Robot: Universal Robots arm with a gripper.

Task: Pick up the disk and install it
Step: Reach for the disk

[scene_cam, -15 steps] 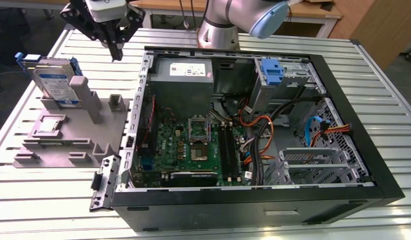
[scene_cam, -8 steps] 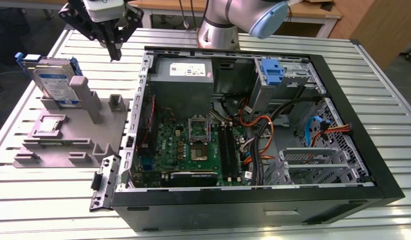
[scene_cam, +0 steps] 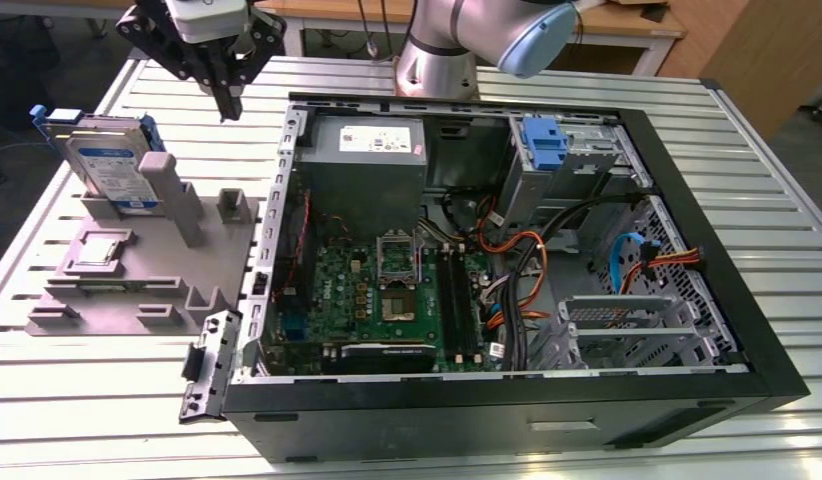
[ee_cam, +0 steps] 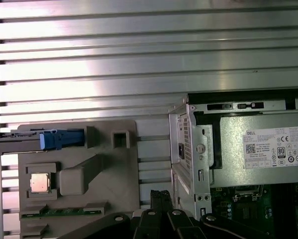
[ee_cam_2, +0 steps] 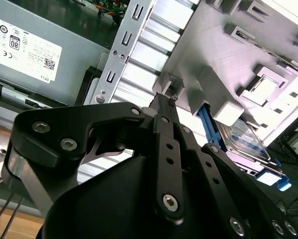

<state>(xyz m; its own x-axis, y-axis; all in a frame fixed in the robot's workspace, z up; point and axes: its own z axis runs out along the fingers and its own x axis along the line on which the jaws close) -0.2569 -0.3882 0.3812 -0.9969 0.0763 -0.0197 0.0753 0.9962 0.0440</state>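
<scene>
The disk (scene_cam: 111,168), a silver-grey drive with a white-and-blue label and a blue carrier frame, stands on edge in a grey holder block (scene_cam: 144,275) on the exterior view's left. My gripper (scene_cam: 228,105) hangs above the table between the disk and the open computer case (scene_cam: 518,395), shut with nothing in it. It is apart from the disk, toward the case's back corner. In the first wrist view the disk (ee_cam: 39,140) shows edge-on, away from the gripper (ee_cam: 161,195). In the second wrist view the gripper (ee_cam_2: 163,99) has its fingertips together above the holder, with the disk (ee_cam_2: 244,138) beyond.
A small square silver chip (scene_cam: 102,250) and a memory stick lie in the holder block. Inside the case are a power supply (scene_cam: 367,145), a motherboard (scene_cam: 384,290), a blue bracket (scene_cam: 545,145), loose cables and a metal drive cage (scene_cam: 622,325). The table is ribbed metal (scene_cam: 104,400).
</scene>
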